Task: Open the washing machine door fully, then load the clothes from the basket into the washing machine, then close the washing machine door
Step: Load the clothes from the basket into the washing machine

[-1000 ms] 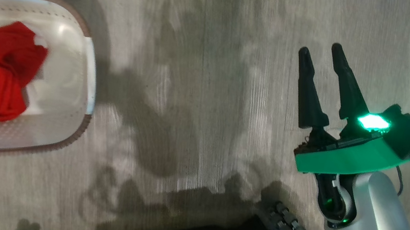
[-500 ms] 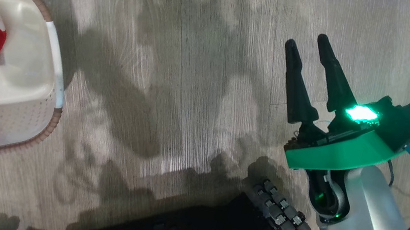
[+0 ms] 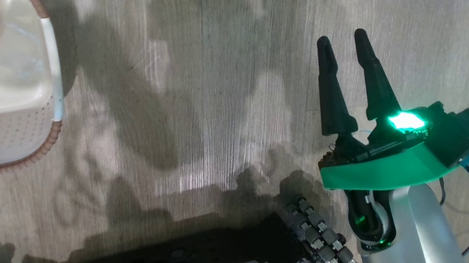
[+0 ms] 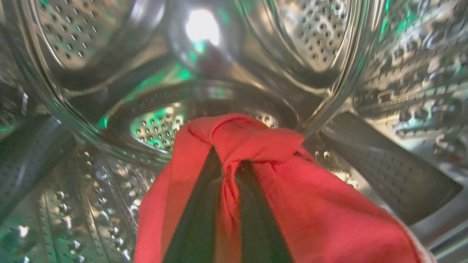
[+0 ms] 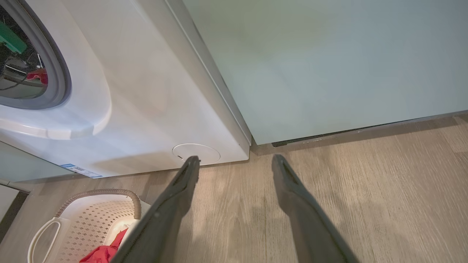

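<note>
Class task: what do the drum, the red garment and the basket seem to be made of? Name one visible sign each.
Drum: polished steel, likely; mirror shine, punched holes. Red garment: soft fabric; folds, drapes. Basket: smooth plastic, probably; moulded perforations.

The right claw (image 3: 342, 37) hangs empty, its two dark fingers parted and pointing up and slightly left in the head view. It sits on a green wrist plate (image 3: 382, 169) above a pale silver forearm (image 3: 424, 247). The left claw (image 4: 228, 160) has its fingers drawn nearly together, pinching a fold of the clothes (image 4: 310, 204), which drapes over both tips.
</note>
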`<state>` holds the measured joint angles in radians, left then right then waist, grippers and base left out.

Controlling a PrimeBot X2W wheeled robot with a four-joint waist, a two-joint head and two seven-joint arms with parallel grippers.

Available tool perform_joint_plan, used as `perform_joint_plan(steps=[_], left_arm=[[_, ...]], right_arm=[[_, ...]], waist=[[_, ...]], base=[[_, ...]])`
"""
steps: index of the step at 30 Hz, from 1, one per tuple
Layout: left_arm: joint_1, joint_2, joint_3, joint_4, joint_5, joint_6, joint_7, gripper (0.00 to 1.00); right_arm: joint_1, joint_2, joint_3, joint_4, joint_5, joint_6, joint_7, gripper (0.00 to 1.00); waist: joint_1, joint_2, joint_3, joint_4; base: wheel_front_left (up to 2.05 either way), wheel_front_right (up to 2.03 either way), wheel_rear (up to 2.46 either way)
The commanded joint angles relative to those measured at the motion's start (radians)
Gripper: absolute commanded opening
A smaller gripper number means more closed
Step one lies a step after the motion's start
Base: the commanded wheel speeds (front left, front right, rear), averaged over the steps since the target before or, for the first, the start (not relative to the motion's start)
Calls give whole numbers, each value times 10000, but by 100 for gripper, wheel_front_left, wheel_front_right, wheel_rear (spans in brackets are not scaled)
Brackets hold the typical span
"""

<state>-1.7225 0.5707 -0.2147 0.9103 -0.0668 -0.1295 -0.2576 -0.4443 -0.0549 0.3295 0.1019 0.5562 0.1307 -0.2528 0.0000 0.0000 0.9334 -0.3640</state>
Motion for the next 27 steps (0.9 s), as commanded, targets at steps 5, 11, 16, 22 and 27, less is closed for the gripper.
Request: perform_joint_plan(steps=[5, 11, 16, 22, 27], left_arm=[[-713, 505, -180, 54, 156, -2, -41, 0], [-787, 365, -257, 269, 94, 68, -41, 100], [-538, 202, -222, 237, -77, 100, -41, 100], [212, 14, -125, 1, -360, 93, -41, 100], [1407, -324, 141, -313, -794, 89, -41, 100]], right_arm=[[182, 47, 188, -260, 151, 0, -90, 100], [93, 47, 144, -180, 137, 0, -90, 100], [79, 47, 53, -148, 1, 0, -90, 100], [67, 47, -102, -80, -206, 0, -90, 100], [147, 47, -404, 11, -551, 0, -90, 100]], waist=[[0, 0, 103, -117], [0, 0, 56, -73], [0, 0, -154, 90], [0, 0, -600, 342], [0, 0, -1299, 720]], base=[[0, 0, 0], [0, 0, 0], [0, 0, 0], [0, 0, 0], [0, 0, 0]])
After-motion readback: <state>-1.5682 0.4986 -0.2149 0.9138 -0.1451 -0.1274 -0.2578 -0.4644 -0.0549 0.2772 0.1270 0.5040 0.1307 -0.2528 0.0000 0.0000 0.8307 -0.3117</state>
